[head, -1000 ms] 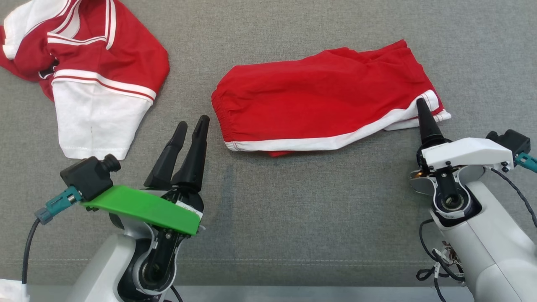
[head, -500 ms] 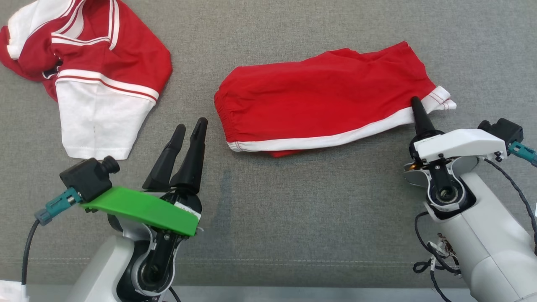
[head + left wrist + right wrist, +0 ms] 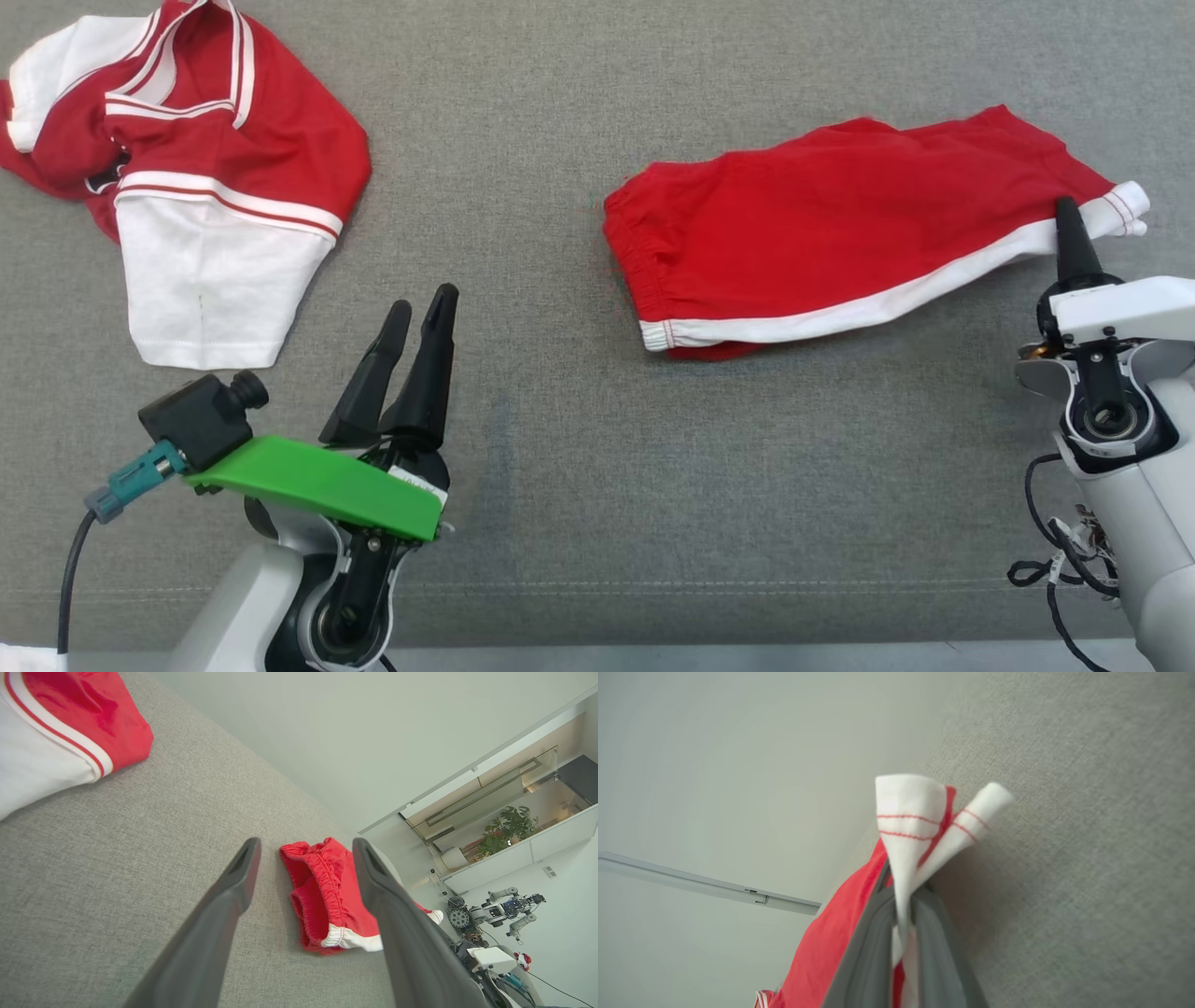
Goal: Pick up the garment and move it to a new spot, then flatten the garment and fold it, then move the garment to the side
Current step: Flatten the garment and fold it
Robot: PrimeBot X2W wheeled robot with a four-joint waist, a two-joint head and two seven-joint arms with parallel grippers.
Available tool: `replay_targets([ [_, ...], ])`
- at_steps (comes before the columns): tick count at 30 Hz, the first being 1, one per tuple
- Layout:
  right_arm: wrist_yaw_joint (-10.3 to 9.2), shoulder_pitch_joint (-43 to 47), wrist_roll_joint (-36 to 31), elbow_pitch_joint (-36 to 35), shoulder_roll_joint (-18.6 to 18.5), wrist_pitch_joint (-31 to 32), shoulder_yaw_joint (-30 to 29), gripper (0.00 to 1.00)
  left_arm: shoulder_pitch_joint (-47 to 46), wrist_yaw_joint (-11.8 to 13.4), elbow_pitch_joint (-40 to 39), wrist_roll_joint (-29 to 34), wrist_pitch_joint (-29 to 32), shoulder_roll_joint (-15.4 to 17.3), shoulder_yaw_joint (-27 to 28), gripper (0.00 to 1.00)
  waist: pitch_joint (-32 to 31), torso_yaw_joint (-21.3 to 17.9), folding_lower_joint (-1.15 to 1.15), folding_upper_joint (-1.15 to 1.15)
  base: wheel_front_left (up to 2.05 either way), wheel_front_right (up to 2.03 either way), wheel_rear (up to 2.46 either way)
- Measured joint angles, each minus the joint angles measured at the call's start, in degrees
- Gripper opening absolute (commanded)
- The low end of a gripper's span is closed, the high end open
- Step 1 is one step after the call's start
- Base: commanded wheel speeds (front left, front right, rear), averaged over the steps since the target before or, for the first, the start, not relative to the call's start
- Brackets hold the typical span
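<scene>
With your right fingers (image 3: 1074,247) pinched shut on the white hem corner of the red shorts (image 3: 840,233), which lie right of centre on the tabletop (image 3: 560,420), drag low and steadily so the cloth trails flat, left fingers (image 3: 431,364) spread wide, empty.

Your head view cuts the jersey (image 3: 233,140) off at ten o'clock; the right gripper (image 3: 1067,215) hides part of the shorts (image 3: 840,233).

The red fabric shorts with white trim (image 3: 840,233) lie folded, almost flat, waistband to the left, the white hem corner pinched in the right gripper (image 3: 1066,213).
</scene>
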Motion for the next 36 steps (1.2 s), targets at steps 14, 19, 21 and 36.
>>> replay_targets([
  [14, 0.03, 0.6, -13.3, -9.0, -7.4, -0.2, 4.5, 0.00, 0.6, 0.0, -0.4, 0.0, 0.0, -2.2, -1.4, 1.00, -0.8, 0.5, 0.00, 0.00, 0.00, 0.00, 0.00],
  [19, 1.26, -0.7, -19.0, -14.1, -8.7, 2.7, 12.4, 0.00, 0.6, 0.0, 0.0, -0.2, 0.0, -3.0, -1.3, 1.00, -1.1, 2.2, 0.00, 0.00, 0.00, 0.00, 0.00],
  [21, 2.11, -0.9, -20.3, -15.9, -8.9, 5.6, 16.0, 0.00, 0.6, 0.0, 0.3, -0.3, -0.1, -3.3, -1.1, 1.00, -1.3, 2.9, 0.00, 0.00, 0.00, 0.00, 0.00],
  [36, 1.99, -1.3, -23.4, -21.1, -12.9, 24.1, 27.0, 0.00, 0.7, 0.0, 1.6, -0.6, -1.1, -3.7, 0.0, 1.00, -2.7, 7.7, 0.00, 0.00, 0.00, 0.00, 0.00],
])
